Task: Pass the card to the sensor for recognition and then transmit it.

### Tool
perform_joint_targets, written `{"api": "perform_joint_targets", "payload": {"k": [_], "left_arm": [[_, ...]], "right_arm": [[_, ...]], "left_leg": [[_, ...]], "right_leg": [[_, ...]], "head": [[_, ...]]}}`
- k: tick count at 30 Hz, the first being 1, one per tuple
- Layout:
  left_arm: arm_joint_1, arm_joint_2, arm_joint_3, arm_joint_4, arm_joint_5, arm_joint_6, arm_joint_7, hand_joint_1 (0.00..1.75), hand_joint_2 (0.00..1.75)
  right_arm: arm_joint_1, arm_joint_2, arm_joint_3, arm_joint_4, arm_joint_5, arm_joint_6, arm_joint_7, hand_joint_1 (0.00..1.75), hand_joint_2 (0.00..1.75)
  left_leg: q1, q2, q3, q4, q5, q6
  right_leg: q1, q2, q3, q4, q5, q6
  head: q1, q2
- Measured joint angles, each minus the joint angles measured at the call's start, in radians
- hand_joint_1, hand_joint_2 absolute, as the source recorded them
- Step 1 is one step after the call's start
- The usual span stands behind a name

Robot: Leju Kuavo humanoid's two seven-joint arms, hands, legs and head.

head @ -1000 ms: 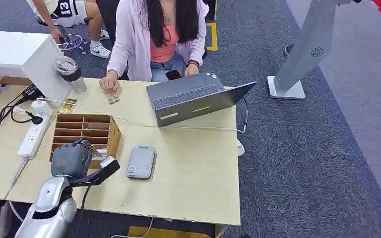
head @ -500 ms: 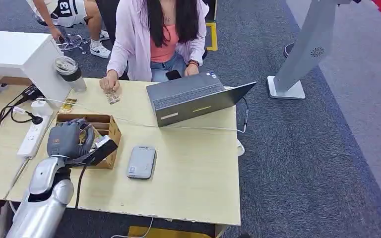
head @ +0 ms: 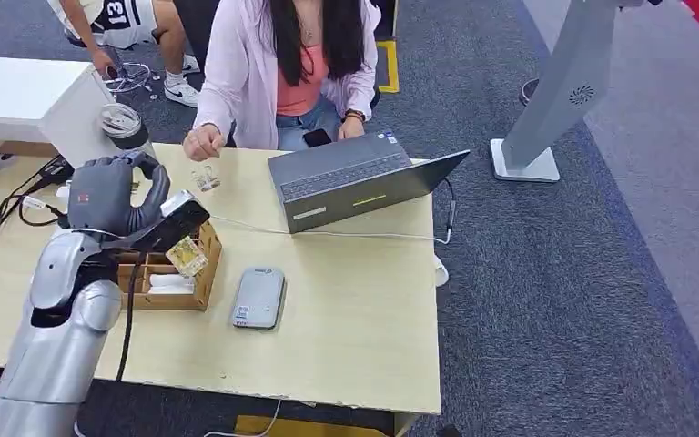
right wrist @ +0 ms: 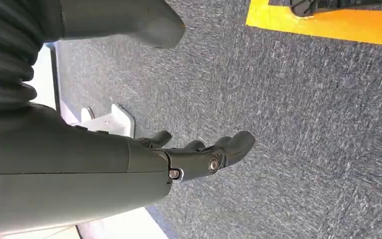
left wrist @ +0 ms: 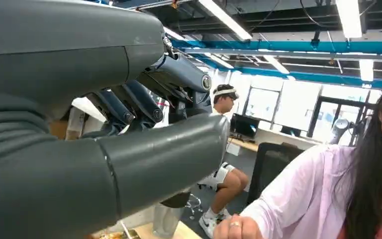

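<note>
Hovering above the wooden organizer (head: 168, 273): left robot hand (head: 109, 196), fingers curled; card (head: 187, 257) beneath, grip unclear. Right robot hand (right wrist: 199, 154) empty, loosely spread.

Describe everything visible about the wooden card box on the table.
The wooden box is a low, open-topped organizer of light brown wood, split by thin dividers into rows of compartments. It sits flat on the table, left of the grey sensor. A thick white object lies in a near compartment. The left hand and arm hide its far part.

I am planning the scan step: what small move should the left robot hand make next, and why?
Probably carry the card down toward the grey sensor: the left robot hand seems to hold it above the wooden box, beside the sensor.
</note>
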Motion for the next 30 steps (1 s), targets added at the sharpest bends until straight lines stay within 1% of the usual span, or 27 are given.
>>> {"api": "perform_joint_targets", "payload": {"k": [9, 12, 15, 18, 20, 25, 30], "left_arm": [[-0.012, 0.001, -0.004, -0.003, 0.0, 0.006, 0.002, 1.75, 0.0], [-0.055, -0.011, -0.008, 0.001, -0.03, 0.022, 0.039, 1.75, 0.0], [-0.139, -0.04, -0.013, 0.066, -0.066, 0.035, 0.07, 1.75, 0.0], [-0.203, -0.073, -0.015, 0.138, -0.081, 0.055, 0.071, 1.75, 0.0], [-0.225, -0.088, -0.016, 0.164, -0.082, 0.058, 0.071, 1.75, 0.0], [-0.241, -0.109, -0.016, 0.206, -0.089, 0.071, 0.066, 1.75, 0.0], [-0.222, -0.111, -0.025, 0.214, -0.088, 0.084, 0.048, 1.75, 0.0]], "right_arm": [[-0.002, 0.0, -0.01, 0.0, 0.005, 0.001, 0.0, 0.0, 1.75], [-0.007, 0.0, -0.01, 0.0, 0.024, 0.003, 0.006, 0.0, 1.75], [-0.024, 0.002, -0.009, 0.0, 0.039, 0.004, 0.016, 0.0, 1.75], [-0.036, 0.01, -0.009, 0.0, 0.044, 0.001, 0.028, 0.0, 1.75], [-0.039, 0.016, -0.009, 0.001, 0.045, 0.0, 0.032, 0.0, 1.75], [-0.041, 0.022, -0.009, 0.001, 0.045, -0.003, 0.034, 0.0, 1.75], [-0.04, 0.023, -0.009, 0.001, 0.042, -0.011, 0.025, 0.0, 1.75]], "left_leg": [[0.0, 0.0, 0.0, 0.0, 0.0, 0.0], [0.0, 0.0, 0.0, 0.0, 0.0, 0.0], [0.0, -0.001, -0.001, 0.0, 0.001, 0.0], [0.0, 0.0, 0.0, 0.001, 0.001, 0.0], [0.0, 0.0, 0.0, 0.001, 0.001, 0.0], [0.0, 0.0, 0.0, 0.0, 0.001, 0.0], [0.0, 0.0, 0.0, 0.0, 0.001, 0.0]], "right_leg": [[0.0, 0.0, 0.0, 0.0, 0.0, 0.0], [0.0, 0.0, 0.0, 0.0, 0.0, 0.0], [0.0, -0.001, 0.0, 0.0, 0.001, 0.0], [0.0, 0.0, 0.0, 0.0, 0.002, 0.001], [0.0, 0.0, 0.0, 0.0, 0.002, 0.001], [0.0, 0.0, -0.001, 0.0, 0.002, 0.001], [0.0, 0.0, -0.001, 0.0, 0.002, 0.0]], "head": [[0.0, 0.0], [0.0, 0.0], [0.0, 0.0], [0.0, 0.0], [0.0, 0.0], [0.0, 0.0], [0.0, 0.0]]}}
